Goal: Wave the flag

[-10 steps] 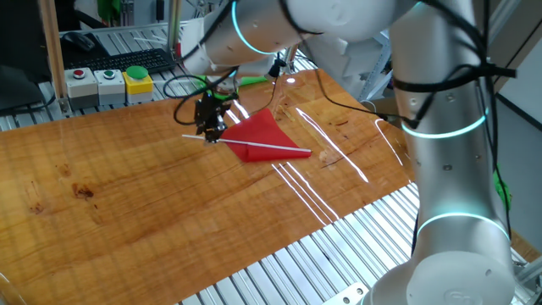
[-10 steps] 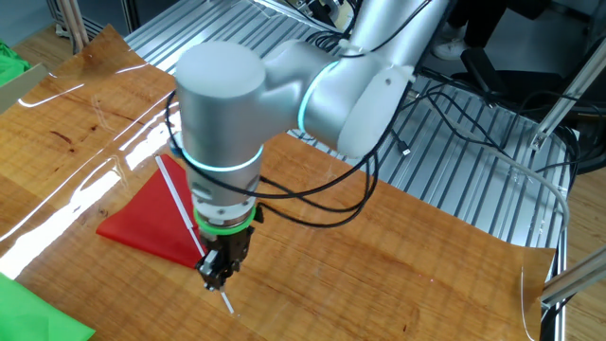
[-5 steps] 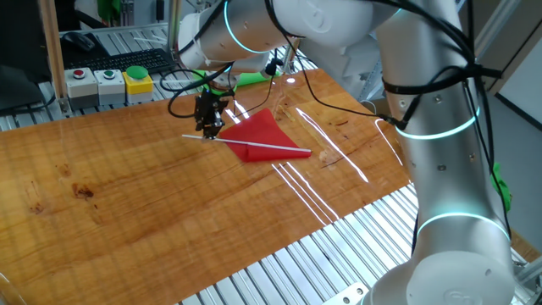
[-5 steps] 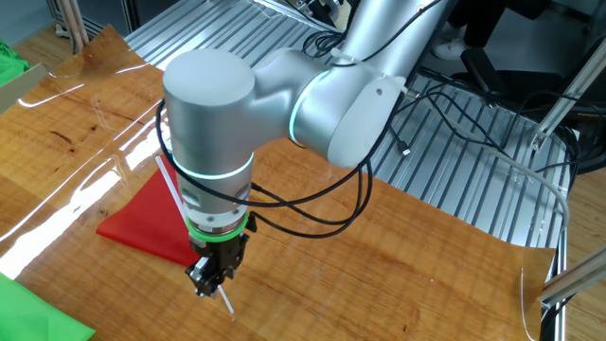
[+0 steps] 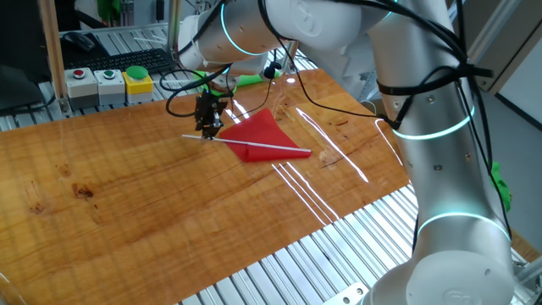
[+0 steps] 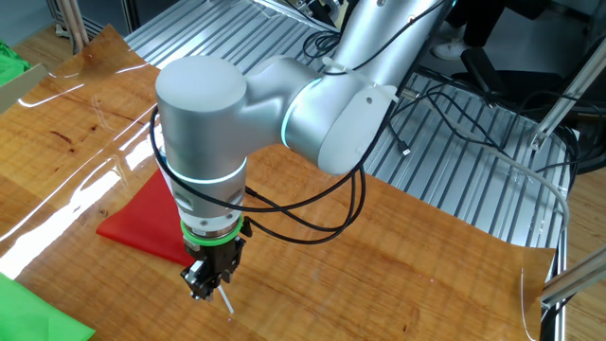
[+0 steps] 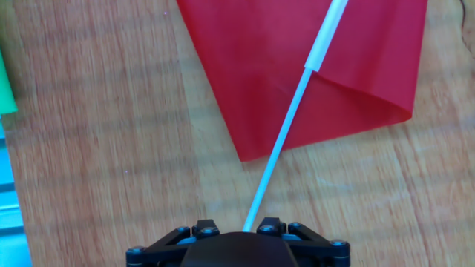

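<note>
one fixed view: upper middle of the frame, gripper pointing down over the wooden table, its tip right at the left end of the stick. flag lying flat just right of centre-top, red cloth spread on the wood, white stick running from the gripper toward the lower right. cannot tell from here whether the fingers are closed on the stick. button boxes with red and green buttons, one box yellow, in the upper left, beyond the table edge.

the other fixed view: big grey arm filling the centre, gripper low in the frame, tip down near the wood. flag at the left, partly hidden behind the arm; short white stick end poking out just below the gripper. grip not clear here either. green cloth in the lower left corner.

hand view: gripper as a dark body at the bottom edge, fingers not visible. flag filling the upper half, cloth flat with one corner folded over, stick slanting from the upper right down to the bottom centre and vanishing at the gripper body. cannot tell whether held.
</note>
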`<action>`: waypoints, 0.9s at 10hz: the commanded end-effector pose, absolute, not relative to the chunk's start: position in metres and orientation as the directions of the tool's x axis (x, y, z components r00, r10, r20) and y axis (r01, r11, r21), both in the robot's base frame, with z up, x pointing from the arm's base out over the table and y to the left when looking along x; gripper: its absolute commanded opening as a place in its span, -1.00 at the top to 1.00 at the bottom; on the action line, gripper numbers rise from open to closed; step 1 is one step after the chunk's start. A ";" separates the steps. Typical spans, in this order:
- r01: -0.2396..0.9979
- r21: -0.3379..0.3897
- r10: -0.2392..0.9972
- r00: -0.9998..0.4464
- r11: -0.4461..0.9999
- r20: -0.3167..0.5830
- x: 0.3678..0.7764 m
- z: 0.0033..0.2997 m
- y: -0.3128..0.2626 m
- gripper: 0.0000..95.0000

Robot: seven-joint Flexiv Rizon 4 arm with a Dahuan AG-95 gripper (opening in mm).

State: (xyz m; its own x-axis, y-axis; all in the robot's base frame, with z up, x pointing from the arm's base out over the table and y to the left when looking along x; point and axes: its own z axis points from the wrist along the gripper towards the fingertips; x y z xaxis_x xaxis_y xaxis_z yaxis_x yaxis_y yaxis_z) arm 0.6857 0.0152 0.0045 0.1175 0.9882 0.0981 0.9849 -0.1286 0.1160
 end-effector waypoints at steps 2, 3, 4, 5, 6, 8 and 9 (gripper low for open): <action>0.985 0.117 0.988 0.115 -0.127 0.103 0.685 0.003 0.014 0.20; 0.985 0.118 0.987 0.116 -0.129 0.109 0.686 0.005 0.014 0.60; 0.984 0.124 0.988 0.113 -0.125 0.105 0.686 0.003 0.014 0.60; 0.985 0.125 0.989 0.109 -0.122 0.103 0.686 0.002 0.014 1.00; 0.986 0.121 0.989 0.104 -0.116 0.103 0.685 0.000 0.014 1.00; 0.987 0.119 0.989 0.099 -0.112 0.108 0.685 0.004 0.015 1.00; 0.986 0.123 0.990 0.099 -0.111 0.102 0.685 0.003 0.014 1.00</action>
State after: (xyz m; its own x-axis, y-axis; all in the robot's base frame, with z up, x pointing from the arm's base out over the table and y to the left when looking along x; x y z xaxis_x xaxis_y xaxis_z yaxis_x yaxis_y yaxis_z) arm 0.6865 0.0145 0.0031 0.1008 0.9890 0.1086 0.9861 -0.1139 0.1213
